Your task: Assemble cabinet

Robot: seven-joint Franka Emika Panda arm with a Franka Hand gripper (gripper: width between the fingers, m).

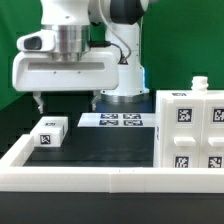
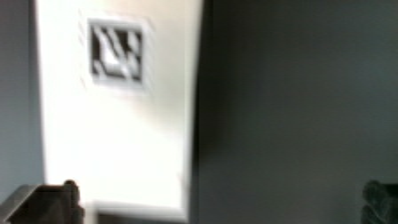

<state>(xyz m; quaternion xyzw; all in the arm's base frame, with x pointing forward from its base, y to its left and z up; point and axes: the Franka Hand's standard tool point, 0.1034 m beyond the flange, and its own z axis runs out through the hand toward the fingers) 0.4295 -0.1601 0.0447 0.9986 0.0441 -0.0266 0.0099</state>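
Exterior view. The arm's two-finger gripper (image 1: 65,103) hangs at about 10 o'clock from frame centre. Its fingers point down and are spread wide, with nothing between them. Beneath it, toward 8 o'clock, a small white plastic block (image 1: 50,132) with a square black-and-white tag lies on the black table (image 1: 110,152). There is a clear gap between fingertips and block, so no contact. The block lies nearer the finger at the 9 o'clock side than midway between the two.

The box-shaped white plastic cabinet body (image 1: 190,135), tagged on several faces, stands at 3 to 4 o'clock, well apart from the block. The marker board (image 1: 120,120) lies flat near centre, between block and body. A low white border rail (image 1: 80,180) runs across at 6 o'clock and up the 9 o'clock side.

Wrist view. The block's tagged white face lies close to one dark fingertip (image 2: 50,203), while the other fingertip stands over bare table. The block is off-centre in the open jaws.

Judgement: the step in hand is the pickup of the small block, early in the assembly, as the block is loose and far from the body. The next move calls for a small sideways correction toward the block, then a straight descent and a close across its sides. Risk: uncorrected, the near finger may land on the block's top rather than beside it.
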